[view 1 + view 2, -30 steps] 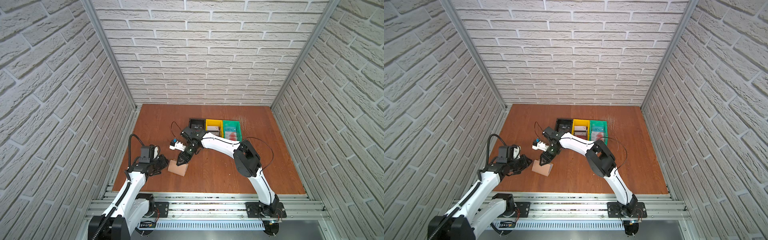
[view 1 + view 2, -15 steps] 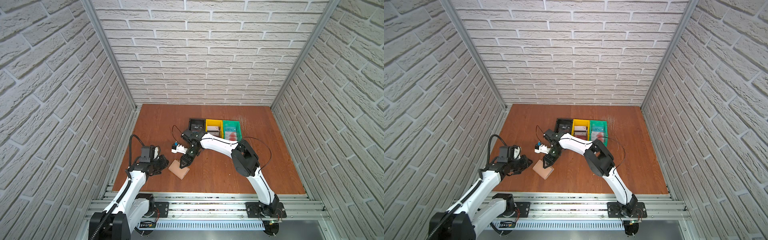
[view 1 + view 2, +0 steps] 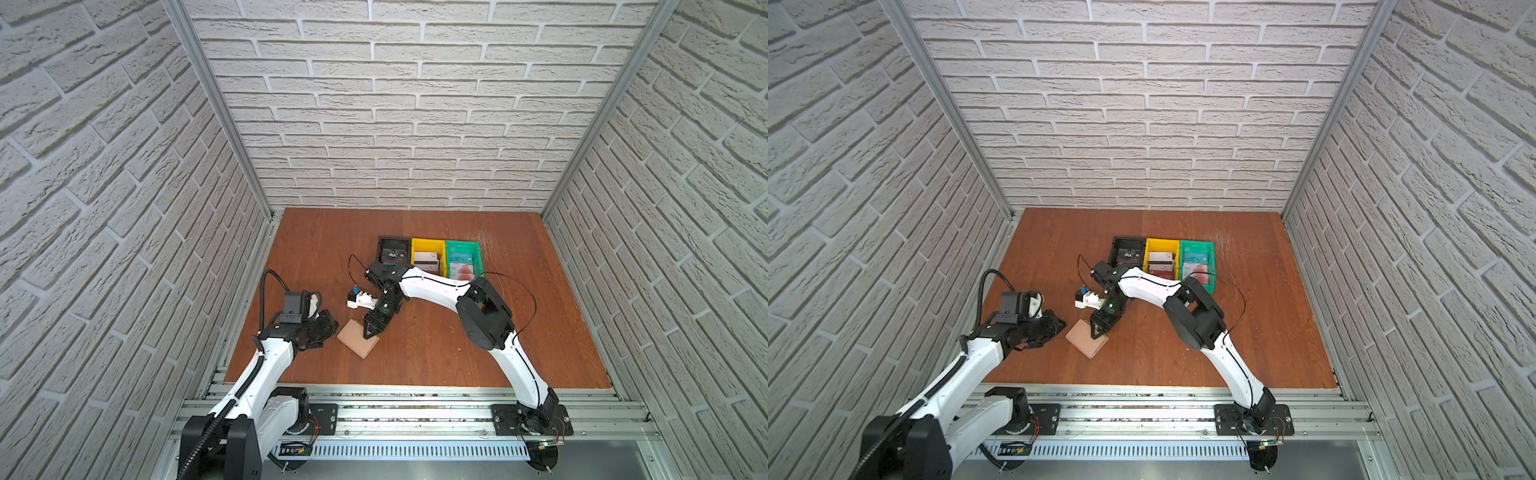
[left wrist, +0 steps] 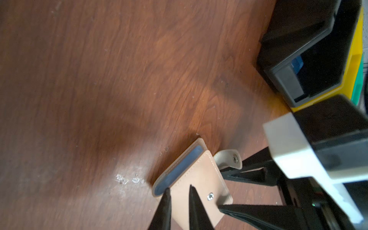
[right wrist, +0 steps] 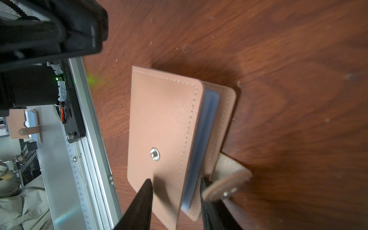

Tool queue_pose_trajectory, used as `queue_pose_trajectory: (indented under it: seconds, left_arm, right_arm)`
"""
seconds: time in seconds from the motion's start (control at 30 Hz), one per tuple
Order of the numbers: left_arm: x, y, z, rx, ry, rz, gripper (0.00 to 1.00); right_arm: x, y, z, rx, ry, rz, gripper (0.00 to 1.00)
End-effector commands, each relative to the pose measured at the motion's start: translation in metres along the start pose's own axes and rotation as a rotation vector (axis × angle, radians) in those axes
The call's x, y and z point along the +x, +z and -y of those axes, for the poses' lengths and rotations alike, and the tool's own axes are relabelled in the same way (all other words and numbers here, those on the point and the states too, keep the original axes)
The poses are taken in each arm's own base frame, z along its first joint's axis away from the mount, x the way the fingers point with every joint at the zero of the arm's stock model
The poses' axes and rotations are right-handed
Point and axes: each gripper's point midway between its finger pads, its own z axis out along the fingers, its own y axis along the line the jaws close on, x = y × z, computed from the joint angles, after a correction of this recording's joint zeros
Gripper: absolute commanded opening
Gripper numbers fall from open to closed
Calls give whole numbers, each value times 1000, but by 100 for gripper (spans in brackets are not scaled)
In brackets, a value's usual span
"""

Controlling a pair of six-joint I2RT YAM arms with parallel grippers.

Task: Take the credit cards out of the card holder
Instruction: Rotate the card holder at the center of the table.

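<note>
Right pincer [image 5: 175,180], half-open, straddles the card holder [image 5: 163,119], whose bluish sleeves [image 5: 209,111] only wrist views show.

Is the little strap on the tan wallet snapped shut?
No, the snap tab hangs loose off the card holder, away from its stud.

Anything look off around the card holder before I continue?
The card holder lies skewed on the table, snap tab undone and curling up, top cover shifted off the bluish sleeves. Nothing spilled or damaged.
</note>
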Motion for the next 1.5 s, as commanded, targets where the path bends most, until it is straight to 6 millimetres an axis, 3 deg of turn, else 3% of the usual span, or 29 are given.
queue_pose_trajectory:
  seconds: [0.0, 0.47, 0.8, 0.93, 1.1, 1.47]
  left_arm:
    - [-4, 1, 1, 14, 2, 17, 19]
    - [-3, 4, -1, 9, -4, 9, 19]
    - [-2, 3, -2, 7, -4, 11, 19]
    - [-2, 3, -2, 8, -3, 9, 19]
    - [-3, 3, -1, 10, -2, 11, 18]
    - [-4, 8, -2, 13, -10, 4, 18]
  right_arm:
    - [-2, -8, -14, -55, -21, 21, 42]
    - [-8, -23, -40, -148, -38, 68, 32]
    - [-15, -17, -52, -265, -2, 90, 24]
    - [-18, -17, -52, -266, 5, 103, 13]
    - [-25, -29, -21, -38, 4, 153, 9]
    - [-22, -76, 22, 233, 26, 170, 8]
